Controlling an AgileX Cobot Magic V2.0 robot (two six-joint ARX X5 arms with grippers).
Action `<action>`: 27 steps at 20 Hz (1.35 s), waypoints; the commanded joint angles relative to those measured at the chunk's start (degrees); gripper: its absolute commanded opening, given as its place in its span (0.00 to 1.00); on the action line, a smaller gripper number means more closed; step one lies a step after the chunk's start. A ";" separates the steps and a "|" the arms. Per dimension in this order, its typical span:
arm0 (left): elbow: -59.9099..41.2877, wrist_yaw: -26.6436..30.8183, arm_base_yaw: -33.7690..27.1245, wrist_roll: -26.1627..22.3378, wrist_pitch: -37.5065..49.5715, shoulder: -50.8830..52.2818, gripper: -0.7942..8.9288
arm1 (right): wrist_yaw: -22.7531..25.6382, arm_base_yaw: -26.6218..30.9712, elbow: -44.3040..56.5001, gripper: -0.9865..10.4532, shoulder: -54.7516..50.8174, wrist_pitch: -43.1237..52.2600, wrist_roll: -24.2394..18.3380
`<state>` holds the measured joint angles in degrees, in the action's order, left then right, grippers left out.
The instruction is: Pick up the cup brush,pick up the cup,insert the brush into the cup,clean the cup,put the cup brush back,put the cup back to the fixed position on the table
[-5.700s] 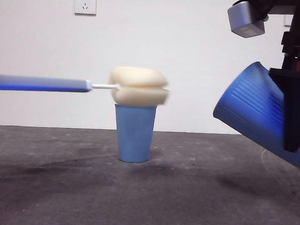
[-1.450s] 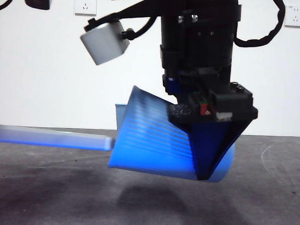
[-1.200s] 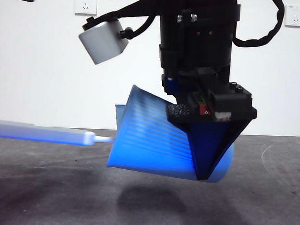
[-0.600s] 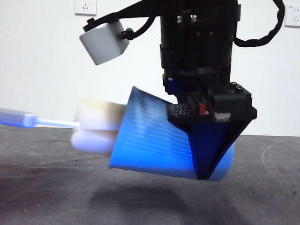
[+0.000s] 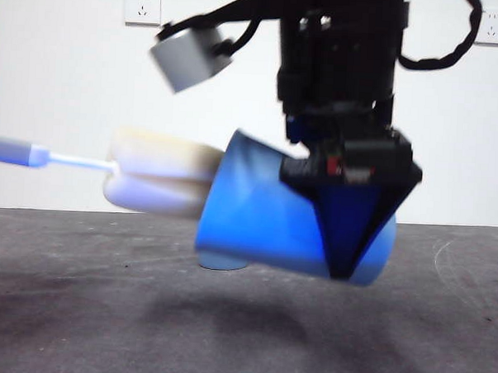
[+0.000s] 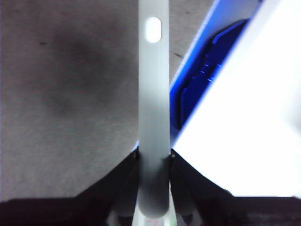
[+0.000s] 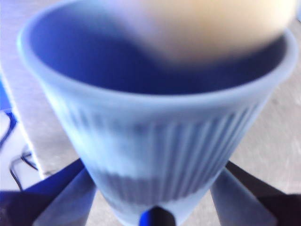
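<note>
In the front view my right gripper is shut on the blue cup and holds it tilted above the table, mouth to the left. The cup brush's cream sponge head sits at the cup's mouth, mostly outside it. Its slim handle runs off the left edge. In the left wrist view my left gripper is shut on the grey handle. In the right wrist view the right gripper clasps the ribbed cup, with the blurred sponge at its rim.
A second blue cup stands on the table behind the held one; only its base shows. White wall sockets are on the far wall. The right arm's body fills the upper middle of the front view.
The brush has drawn back to the left, so its sponge came out of the cup to the mouth. Sponge and held cup have since risen a little; the second cup's base now shows.
</note>
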<state>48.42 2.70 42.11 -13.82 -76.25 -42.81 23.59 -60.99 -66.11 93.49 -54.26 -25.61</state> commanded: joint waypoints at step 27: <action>-0.02 4.87 -17.11 29.27 40.54 -1.73 0.07 | -1.11 12.61 -0.22 0.07 -41.86 10.56 20.92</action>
<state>48.42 7.99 25.26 14.70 -35.94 -44.45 22.50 -48.29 -66.11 51.48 -44.45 -5.34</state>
